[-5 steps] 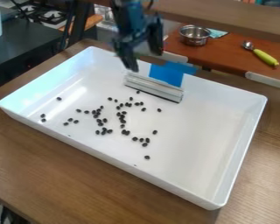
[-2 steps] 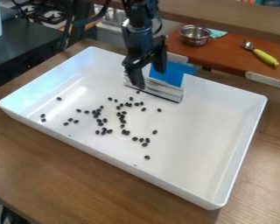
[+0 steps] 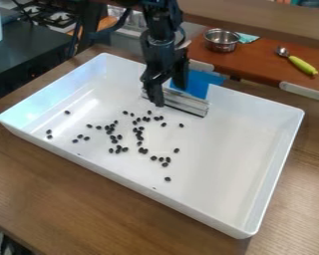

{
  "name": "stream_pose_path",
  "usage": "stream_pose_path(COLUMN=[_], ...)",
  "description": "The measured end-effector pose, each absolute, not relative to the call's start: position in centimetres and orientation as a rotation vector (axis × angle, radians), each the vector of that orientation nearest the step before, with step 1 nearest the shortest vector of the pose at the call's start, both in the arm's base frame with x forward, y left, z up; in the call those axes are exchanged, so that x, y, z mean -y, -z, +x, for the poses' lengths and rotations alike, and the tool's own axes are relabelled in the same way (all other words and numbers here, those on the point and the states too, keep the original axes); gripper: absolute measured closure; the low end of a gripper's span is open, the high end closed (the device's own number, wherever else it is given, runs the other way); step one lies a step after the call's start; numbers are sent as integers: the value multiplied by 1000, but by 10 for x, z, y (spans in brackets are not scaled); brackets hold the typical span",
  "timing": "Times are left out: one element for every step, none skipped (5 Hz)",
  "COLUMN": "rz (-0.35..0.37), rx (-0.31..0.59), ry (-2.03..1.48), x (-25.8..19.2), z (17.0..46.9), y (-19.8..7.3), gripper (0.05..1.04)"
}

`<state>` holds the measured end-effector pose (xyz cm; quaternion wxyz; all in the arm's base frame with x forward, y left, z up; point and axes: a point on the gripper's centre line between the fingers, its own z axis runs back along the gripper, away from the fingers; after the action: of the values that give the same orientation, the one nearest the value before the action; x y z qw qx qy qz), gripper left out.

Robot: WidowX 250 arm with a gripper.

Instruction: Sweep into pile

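Note:
The black gripper hangs low over the far side of the white tray, at the left part of a wide grey sweeping tool with a blue upright piece. Its fingers are apart, one in front of the tool and the other by the blue piece, hiding some of both. Contact with the tool cannot be told. Many small dark beans lie scattered over the tray's left and middle, densest around the centre-left, with a few stray ones near the left wall.
Raised walls surround the tray, which rests on a brown wooden table. Behind it, on a reddish-brown counter, are a metal pot and a spoon with a green handle. A dark stove stands at the upper left.
The gripper has come down from above the tray's far side to the tool, slightly to the right overall. The tool and the beans have stayed in place.

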<state>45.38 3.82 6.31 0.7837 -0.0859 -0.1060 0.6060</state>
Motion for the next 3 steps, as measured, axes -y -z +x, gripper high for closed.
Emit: stream_pose_path(rz=[-200,-206,-211], rx=[222,230,236], ry=[-1325,-1322,-1320], x=[-37,-37,-36], z=[458,459,457], y=[-61,-62,-59], gripper=[385,686,767])
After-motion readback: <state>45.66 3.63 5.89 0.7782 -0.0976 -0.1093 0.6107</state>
